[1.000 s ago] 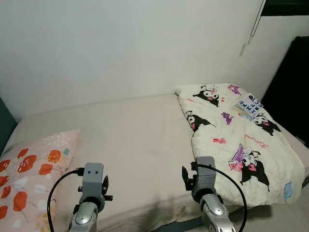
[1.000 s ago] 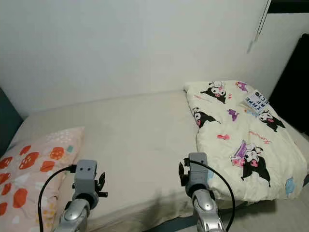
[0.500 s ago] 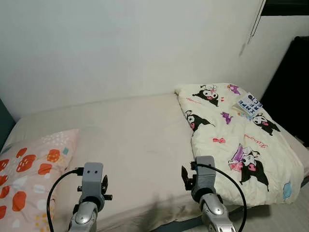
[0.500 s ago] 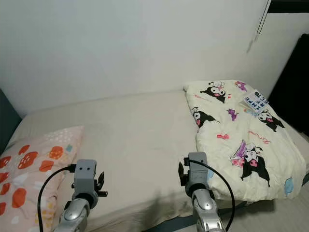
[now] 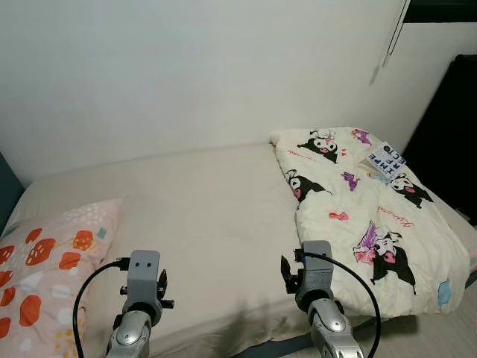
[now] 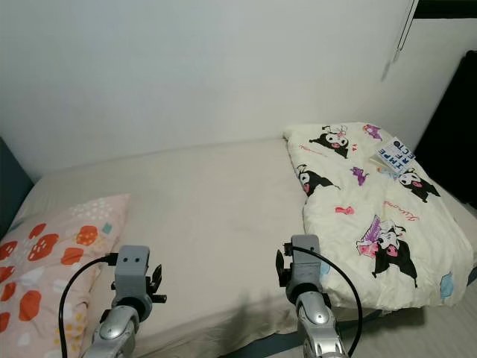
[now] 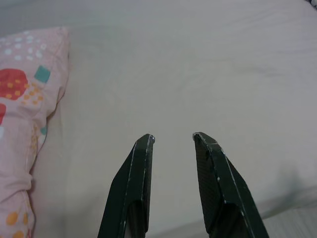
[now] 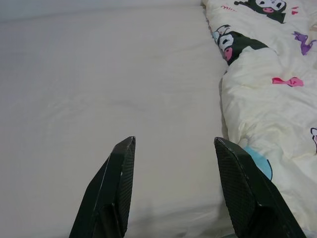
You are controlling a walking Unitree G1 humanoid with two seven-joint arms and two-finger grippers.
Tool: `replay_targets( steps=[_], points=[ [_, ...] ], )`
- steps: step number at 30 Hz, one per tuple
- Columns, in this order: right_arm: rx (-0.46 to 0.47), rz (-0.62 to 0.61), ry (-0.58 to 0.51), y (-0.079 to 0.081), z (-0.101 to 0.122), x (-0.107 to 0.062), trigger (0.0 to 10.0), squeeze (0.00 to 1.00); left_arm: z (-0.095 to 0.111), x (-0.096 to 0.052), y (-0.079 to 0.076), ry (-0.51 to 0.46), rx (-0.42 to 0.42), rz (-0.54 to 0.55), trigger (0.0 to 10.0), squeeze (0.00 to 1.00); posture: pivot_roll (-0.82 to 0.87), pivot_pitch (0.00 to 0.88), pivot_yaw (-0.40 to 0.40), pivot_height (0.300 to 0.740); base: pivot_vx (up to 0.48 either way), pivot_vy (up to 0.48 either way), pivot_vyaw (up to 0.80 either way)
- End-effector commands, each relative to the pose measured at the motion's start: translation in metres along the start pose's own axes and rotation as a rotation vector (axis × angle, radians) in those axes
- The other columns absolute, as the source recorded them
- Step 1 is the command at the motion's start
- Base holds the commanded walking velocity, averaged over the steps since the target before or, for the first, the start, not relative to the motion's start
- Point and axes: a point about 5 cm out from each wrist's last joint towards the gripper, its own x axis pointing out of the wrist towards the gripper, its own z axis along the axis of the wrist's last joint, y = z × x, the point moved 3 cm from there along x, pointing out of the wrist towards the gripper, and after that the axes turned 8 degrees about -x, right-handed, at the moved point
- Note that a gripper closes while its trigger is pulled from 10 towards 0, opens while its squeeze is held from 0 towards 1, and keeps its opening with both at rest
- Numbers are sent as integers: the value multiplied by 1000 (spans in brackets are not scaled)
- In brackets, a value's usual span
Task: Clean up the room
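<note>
Presently, both sets of jaws stand parted and hold nothing.

Item: right gripper (image 8: 173,141). Two long black fingers spread wide, poised above the near edge of the cream fitted mattress sheet (image 5: 201,216), touching nothing. Just beside it on the robot's right lies the near corner of the folded cream quilt printed with black-and-pink cartoon figures (image 5: 365,216).

Item: left gripper (image 7: 172,136). Fingers parted more narrowly, also over bare sheet, nothing between them. Near it on the robot's left lies the pink pillow with red and orange blots (image 5: 45,261), its edge close to the fingers but apart from them.

Item: quilt, the likely object of tidying. It is bundled along the right half of the bed, from the white wall (image 5: 186,74) down to the near edge, leaving the middle of the mattress uncovered. A small white booklet with dark block lettering (image 5: 386,160) rests on its far part.

Item: step in hand, as judged. Approach to the bed, no grasp begun. To do it well, the right gripper would take the quilt's near edge where the fabric folds thickly, biting a full pleat and not a single layer, so the cloth does not slip out. The booklet is better lifted off first, or it may slide off when the quilt is drawn. The left gripper would take a second point along the same edge so the pull stays even.
</note>
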Motion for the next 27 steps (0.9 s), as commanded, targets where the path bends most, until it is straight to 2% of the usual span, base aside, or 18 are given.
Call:
replay_targets(
  steps=[1, 19, 27],
  points=[
    [13, -6, 9, 1, -3, -2, 10000, 0, -4, 1, -2, 21, -1, -6, 10000, 0, -40, 76, -8, 740, 0, 0, 0],
    [28, -14, 31, 2, -5, -2, 10000, 0, -7, -2, -2, 31, -17, -5, 10000, 0, -22, 61, 1, 740, 0, 0, 0],
    [27, 5, 15, 13, -4, -2, 10000, 0, -9, -4, 2, 37, -3, -10, 10000, 0, -15, 48, 16, 740, 0, 0, 0]
  ],
)
